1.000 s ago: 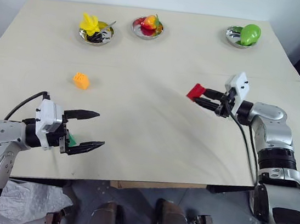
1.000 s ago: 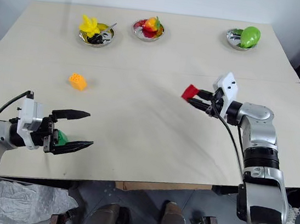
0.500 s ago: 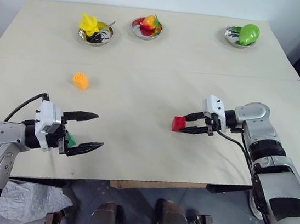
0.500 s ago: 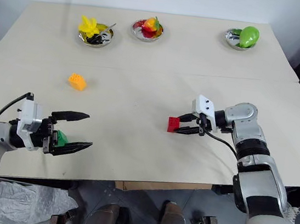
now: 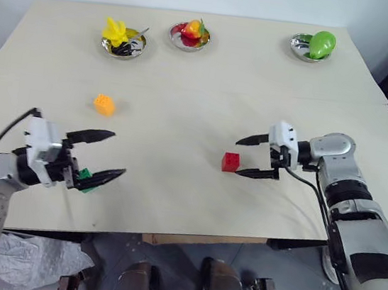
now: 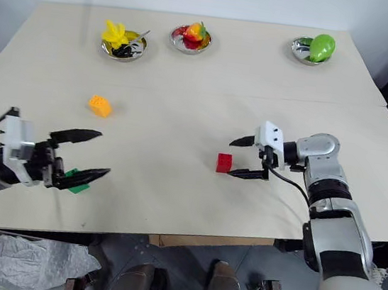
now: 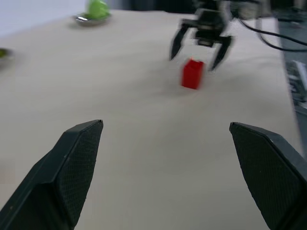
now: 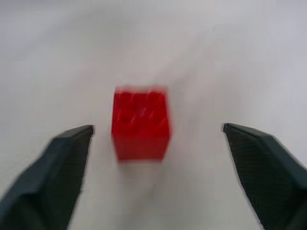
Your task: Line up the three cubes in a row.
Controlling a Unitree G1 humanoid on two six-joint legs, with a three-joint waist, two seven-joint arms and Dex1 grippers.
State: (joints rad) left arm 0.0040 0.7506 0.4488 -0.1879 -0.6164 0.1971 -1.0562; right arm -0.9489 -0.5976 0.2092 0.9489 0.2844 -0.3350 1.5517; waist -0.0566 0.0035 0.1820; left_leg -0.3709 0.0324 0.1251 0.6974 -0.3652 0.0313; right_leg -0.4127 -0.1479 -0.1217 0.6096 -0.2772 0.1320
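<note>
Right gripper (image 5: 251, 156): my fingers stand wide apart and hold nothing; the red cube (image 5: 231, 162) sits on the table (image 5: 174, 185) just in front of the tips, free of them.
Left gripper (image 5: 101, 154): my fingers are spread wide too; the green cube (image 5: 84, 173) lies close under the lower finger, and I cannot tell if it touches it.
Landmark: I take the red cube as the fixed point of the row.
Orange-yellow cube (image 5: 103, 104): well apart from the red cube, to my left and farther from me.
Green cube place: well apart from the red cube, to my left and nearer the table's front edge.
Step in hand, as I judge: release of the red cube. I should draw the right gripper straight back, without a sideways brush, so the cube does not turn.
Next need: bring the other two beside the red cube, on one line, with equal gaps.
Count, cubes: three; one red, one green, one orange-yellow.
Count, steel bowls (image 5: 124, 44): three, each with toy fruit, far behind the red cube.
Count, grippers: two.
</note>
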